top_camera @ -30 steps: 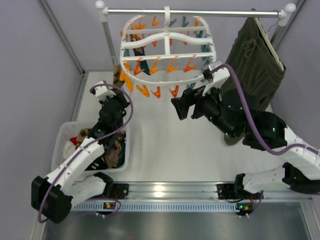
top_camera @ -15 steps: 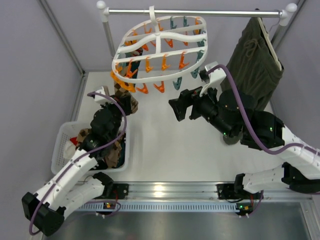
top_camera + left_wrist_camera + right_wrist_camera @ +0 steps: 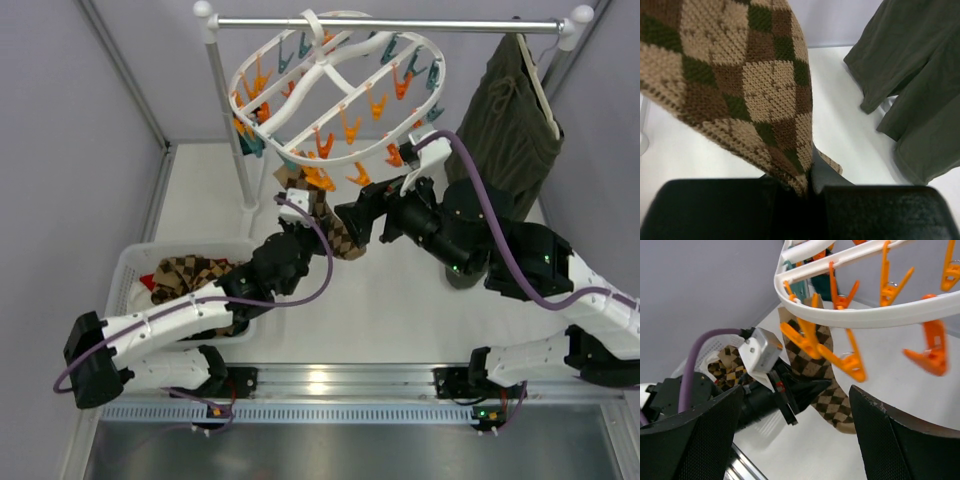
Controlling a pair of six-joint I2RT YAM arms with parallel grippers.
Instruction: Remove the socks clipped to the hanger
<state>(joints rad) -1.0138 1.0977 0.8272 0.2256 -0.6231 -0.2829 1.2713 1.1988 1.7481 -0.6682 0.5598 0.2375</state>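
Brown-tan argyle sock [image 3: 740, 75], white hanger [image 3: 875, 317]

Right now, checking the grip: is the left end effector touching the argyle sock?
Touching: the left wrist view shows the argyle sock pinched in the shut left end effector.

You have two arms of white shell links [image 3: 150, 325] and black joint housings [image 3: 470, 225], each trailing a purple cable [image 3: 329, 262]; the right gripper [image 3: 796, 390] carries black stippled fingers [image 3: 695, 440].

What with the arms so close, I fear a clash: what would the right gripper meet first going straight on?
Probably the orange clips on the hanger's near rim, dead ahead. The left gripper, shut on the argyle sock, sits right beside them; depth is unclear, so it might come first.
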